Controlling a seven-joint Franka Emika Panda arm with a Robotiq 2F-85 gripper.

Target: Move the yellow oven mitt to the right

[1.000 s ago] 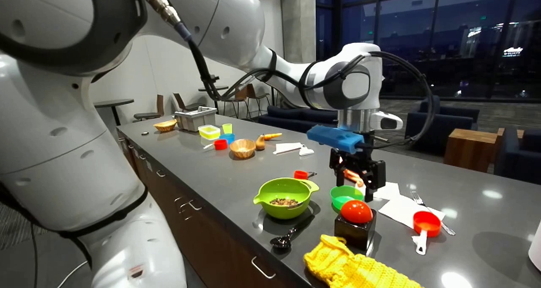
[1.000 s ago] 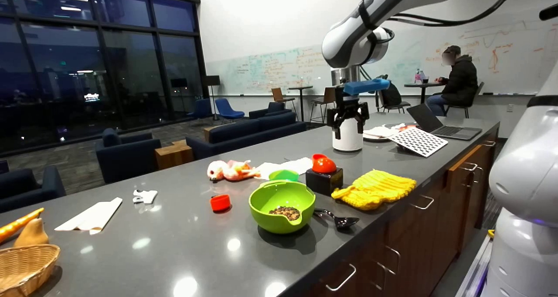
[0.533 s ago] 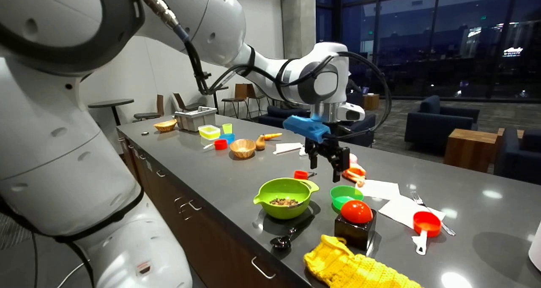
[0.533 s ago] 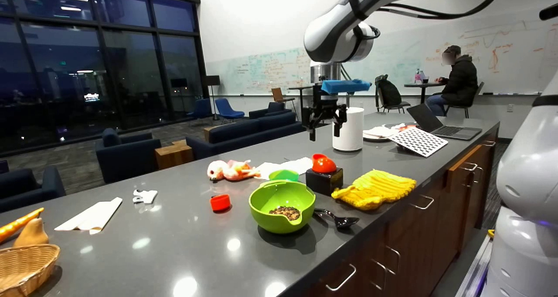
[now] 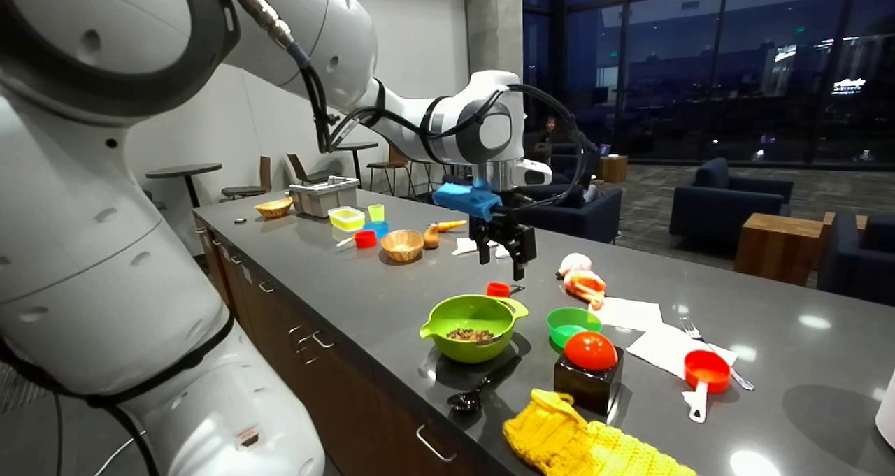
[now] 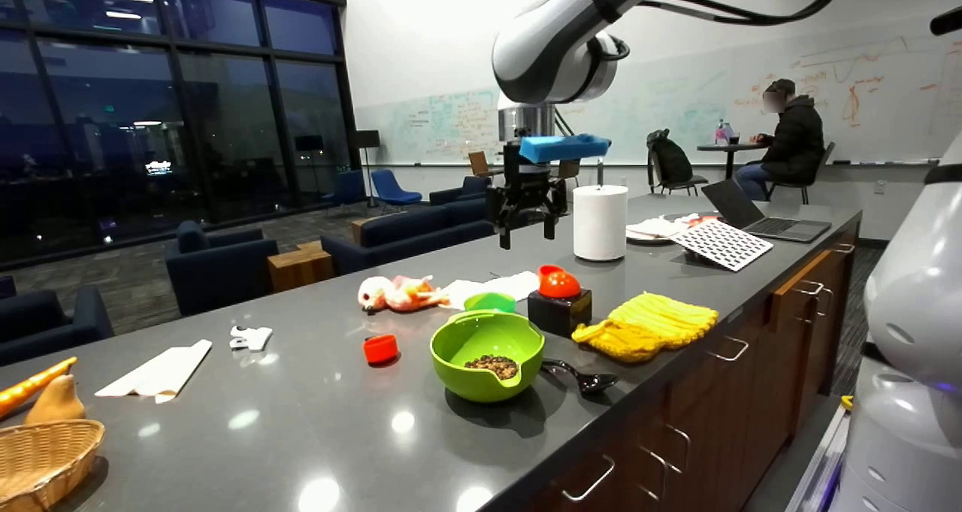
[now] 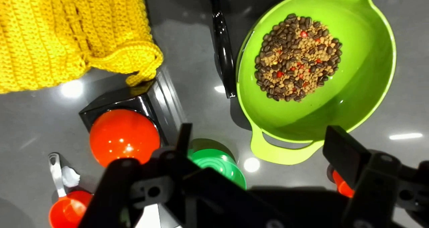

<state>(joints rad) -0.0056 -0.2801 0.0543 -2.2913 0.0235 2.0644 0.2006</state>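
The yellow oven mitt (image 5: 584,440) lies on the counter near its front edge, beside a black block; its lower end is cut off in this exterior view. It lies whole in an exterior view (image 6: 650,325) and at the top left of the wrist view (image 7: 67,37), partly cut off, with its thin strap towards the block. My gripper (image 5: 501,269) is open and empty, raised above the counter and apart from the mitt; it also shows in an exterior view (image 6: 527,238). In the wrist view the spread fingers (image 7: 258,136) have the lime-green bowl's handle between them in the picture.
The lime-green bowl (image 5: 472,315) of beans and a black ladle (image 7: 224,50) lie near the mitt. A red ball-like top sits on the black block (image 6: 558,313). A green cup (image 5: 572,324), a red scoop (image 5: 707,371) and a paper roll (image 6: 600,222) stand nearby.
My arm and open gripper have moved left in both exterior views, away from above the green cup's area. The mitt and the other counter objects have not moved.
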